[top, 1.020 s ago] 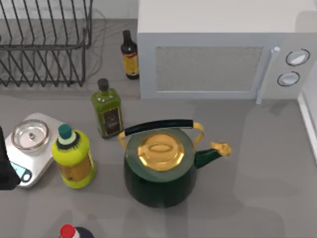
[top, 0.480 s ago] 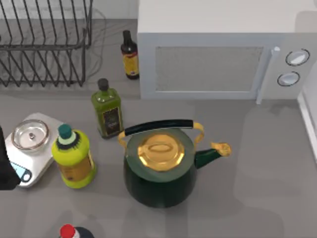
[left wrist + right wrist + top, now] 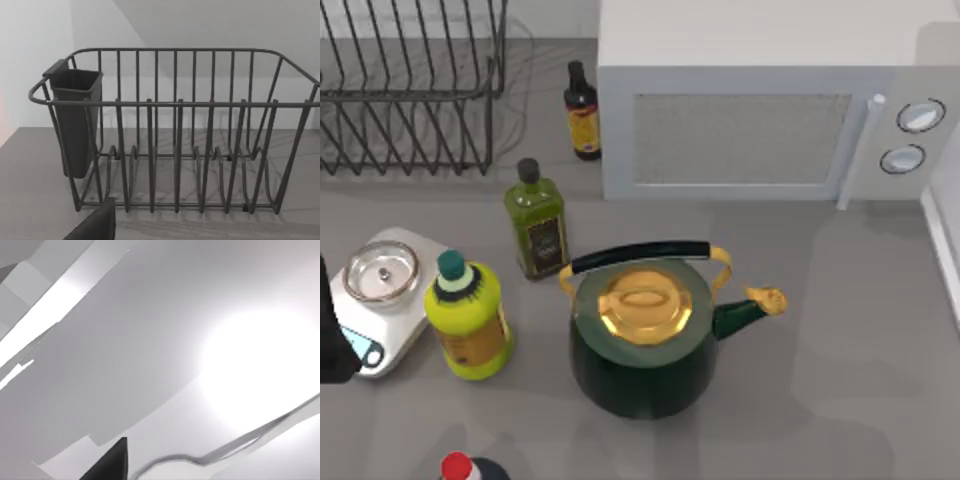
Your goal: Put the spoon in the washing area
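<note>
Top view: a grey tabletop [image 3: 850,330] carries a green kettle [image 3: 640,345] with a gold lid at centre, its spout pointing to the right side. A white microwave [image 3: 740,130] stands behind it. To the left are a green oil bottle [image 3: 537,225], a small dark bottle [image 3: 583,112] near the microwave's corner, a yellow bottle [image 3: 468,318], and a kitchen scale [image 3: 382,300] bearing a small metal lid. A red-capped bottle [image 3: 457,466] is cut by the near edge. A wire dish rack [image 3: 492,90] occupies the far left corner. A dark part of my left arm [image 3: 330,330] sits at the left edge, just beside the scale.

Left wrist view: this adds the rack [image 3: 175,103] seen side-on, upright wires in a row, with a dark cutlery cup [image 3: 75,120] hung on one end wall. A dark tip of the left end effector [image 3: 95,226] shows at the frame's edge; I cannot tell whether it is apart or together.

Right wrist view: pale grey and white planes with a bright oval patch, which I cannot identify. A dark tip of the right end effector [image 3: 111,462] shows at the edge; apart or together, I cannot tell.

I cannot tell where the spoon lies, nor which way its long axis points.
</note>
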Motion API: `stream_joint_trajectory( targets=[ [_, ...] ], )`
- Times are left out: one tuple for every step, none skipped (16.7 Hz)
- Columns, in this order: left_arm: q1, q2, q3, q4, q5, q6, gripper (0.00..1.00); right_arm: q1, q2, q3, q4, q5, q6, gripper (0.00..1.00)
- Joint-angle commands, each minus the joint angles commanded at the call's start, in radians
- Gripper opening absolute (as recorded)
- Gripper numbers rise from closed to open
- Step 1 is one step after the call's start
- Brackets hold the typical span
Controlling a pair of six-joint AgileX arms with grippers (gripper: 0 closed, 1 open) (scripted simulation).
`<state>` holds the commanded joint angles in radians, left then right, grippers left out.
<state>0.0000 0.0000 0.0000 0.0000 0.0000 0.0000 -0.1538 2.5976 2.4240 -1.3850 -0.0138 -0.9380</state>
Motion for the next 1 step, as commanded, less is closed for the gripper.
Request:
stream_joint_trajectory(
  targets=[
    [0.0,0.0,0.0,0.0,0.0,0.0,1.0,0.0,0.0,0.0,0.0,0.0,0.0,1.0]
  ],
)
